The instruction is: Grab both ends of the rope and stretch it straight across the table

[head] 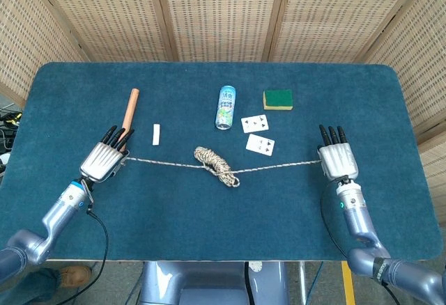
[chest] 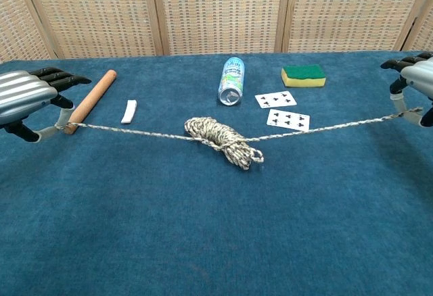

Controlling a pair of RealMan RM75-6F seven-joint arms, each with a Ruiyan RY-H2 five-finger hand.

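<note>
A speckled rope [head: 216, 164] [chest: 220, 139] runs across the blue table, with a tangled bundle left at its middle. My left hand [head: 104, 157] [chest: 27, 96] pinches the rope's left end near the wooden stick. At the right side my right hand [head: 335, 157] [chest: 414, 80] pinches the other end. The two strands between the hands and the bundle look nearly taut. In the chest view both hands are partly cut off by the frame edges.
A wooden stick [head: 128, 113] lies just beyond my left hand, a small white piece [head: 157, 134] beside it. A drink can [head: 225, 106], a green-yellow sponge [head: 277, 99] and two playing cards [head: 257, 133] lie behind the rope. Woven screens close the back.
</note>
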